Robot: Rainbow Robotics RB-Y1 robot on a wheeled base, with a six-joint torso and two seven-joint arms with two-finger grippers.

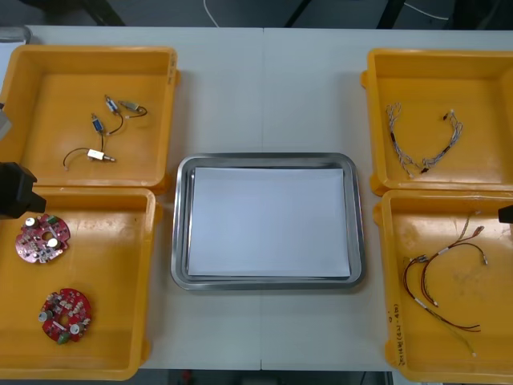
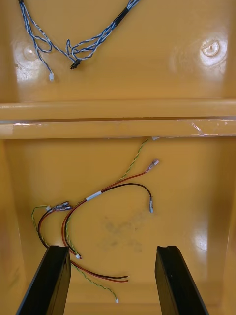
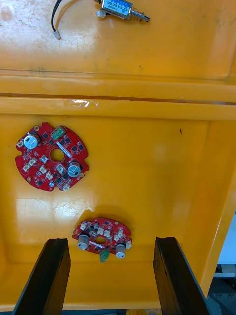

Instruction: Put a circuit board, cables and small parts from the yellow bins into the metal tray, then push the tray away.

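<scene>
Two round red circuit boards (image 3: 102, 235) lie in the near left yellow plastic bin (image 1: 112, 265); one sits just ahead of the left gripper's (image 3: 110, 278) spread fingers, apparently untouched. The right gripper (image 2: 113, 280), fingers likewise apart, hangs over the thin red, black and yellow cable bundle (image 2: 98, 197). The shiny metal tray (image 1: 264, 158), white inside, stands between the bins.
</scene>
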